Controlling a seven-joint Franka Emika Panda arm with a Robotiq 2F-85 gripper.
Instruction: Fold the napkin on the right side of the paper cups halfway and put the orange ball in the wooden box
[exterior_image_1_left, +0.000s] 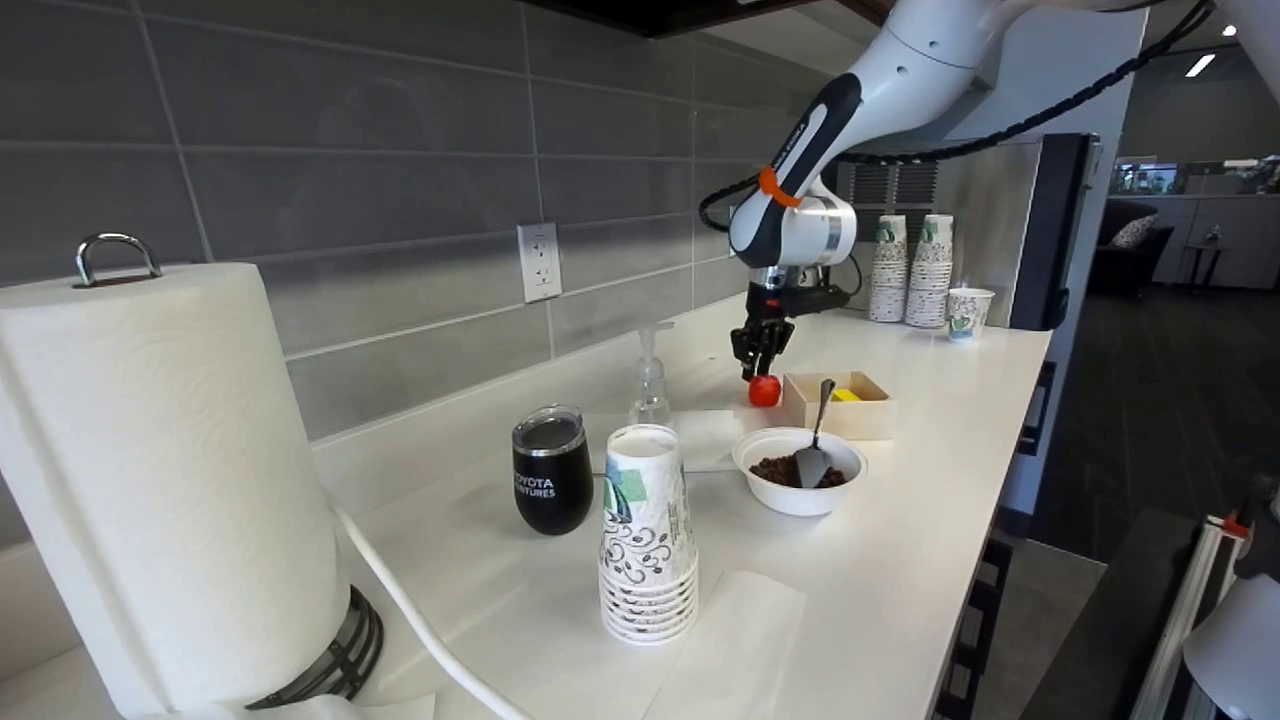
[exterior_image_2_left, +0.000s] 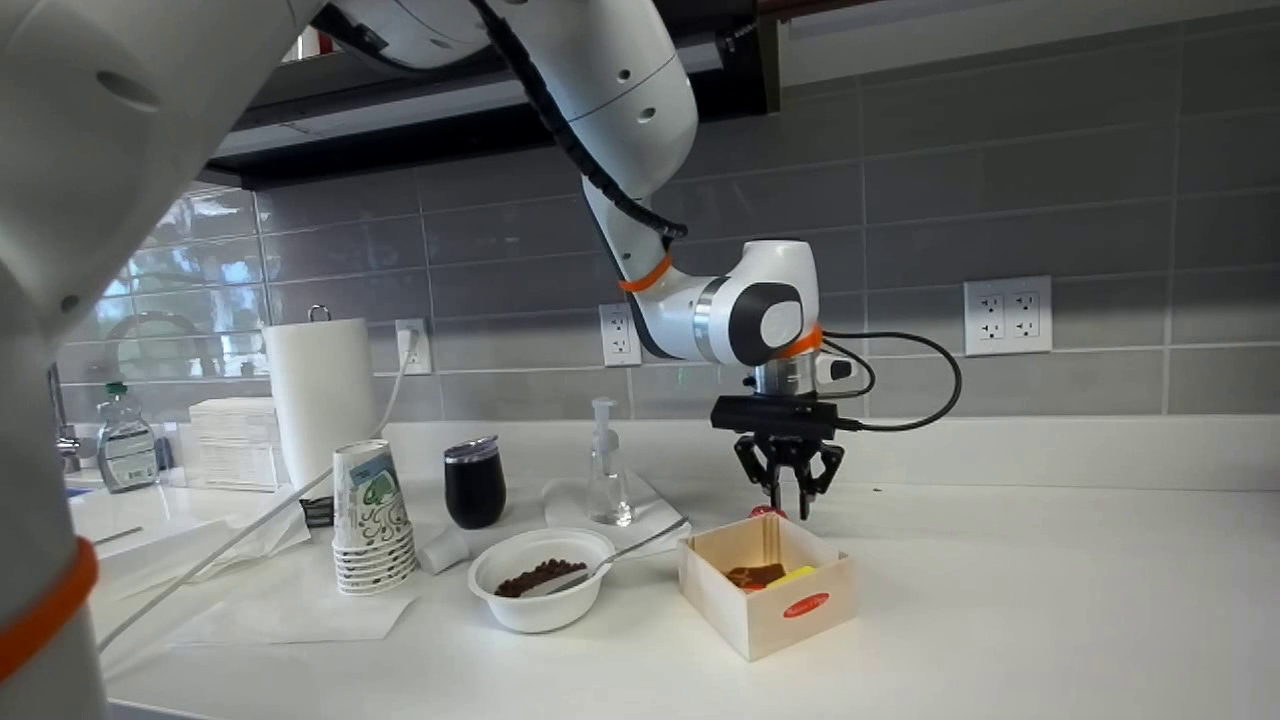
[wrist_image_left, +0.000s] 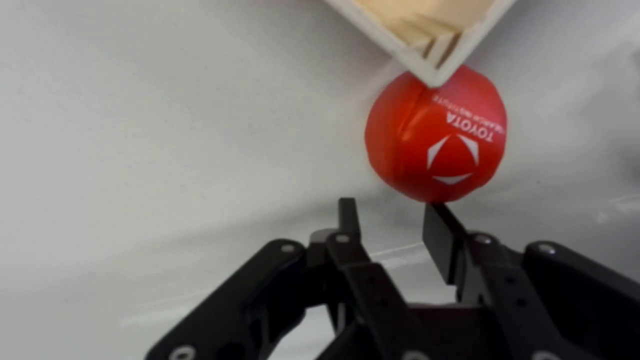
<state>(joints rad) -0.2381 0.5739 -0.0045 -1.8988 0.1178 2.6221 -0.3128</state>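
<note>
Fronting gray tile wall (exterior_image_2_left: 1015, 215): wht ctr (exterior_image_2_left: 1010, 590); dark flr (exterior_image_1_left: 1180, 400) beyond. Claw (exterior_image_2_left: 789, 503) nr red ball (wrist_image_left: 435, 142), jaws partly apart.

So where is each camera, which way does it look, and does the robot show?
In an exterior view: close beside the robot's arm, facing the tiled wall; the arm and its tool show.
In an exterior view: near the paper-towel roll, looking along the counter; arm and tool show.
Wrist view: at the arm's end, looking down at the red-orange ball and part of the wooden box; only the tool shows.
Both exterior views share the short cup stack and the wooden box.
</note>
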